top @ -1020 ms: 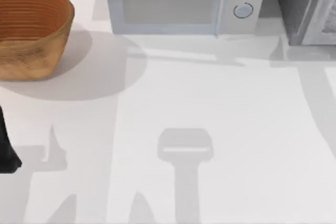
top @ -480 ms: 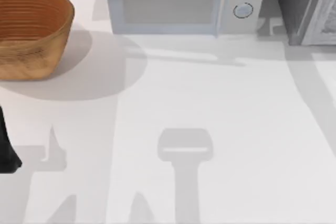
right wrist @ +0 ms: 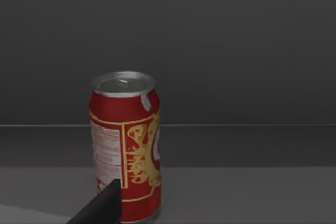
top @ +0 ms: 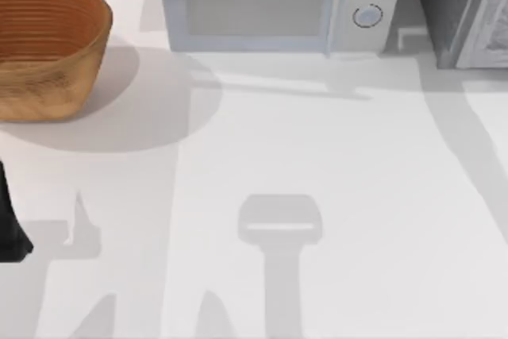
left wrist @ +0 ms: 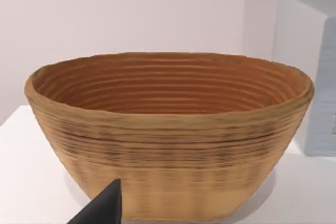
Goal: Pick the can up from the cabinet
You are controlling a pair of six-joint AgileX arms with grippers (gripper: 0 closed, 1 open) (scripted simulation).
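Inside the dark cabinet point(right wrist: 236, 51), can point(right wrist: 125, 145) upright just ahead of right end effector point(right wrist: 100, 208), finger state unclear: approach step, next advance and straddle it.

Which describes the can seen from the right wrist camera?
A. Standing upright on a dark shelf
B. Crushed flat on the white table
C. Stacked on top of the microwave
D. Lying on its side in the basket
A: in the right wrist view the red can stands upright, silver top uppermost, on a dark grey shelf of the cabinet.
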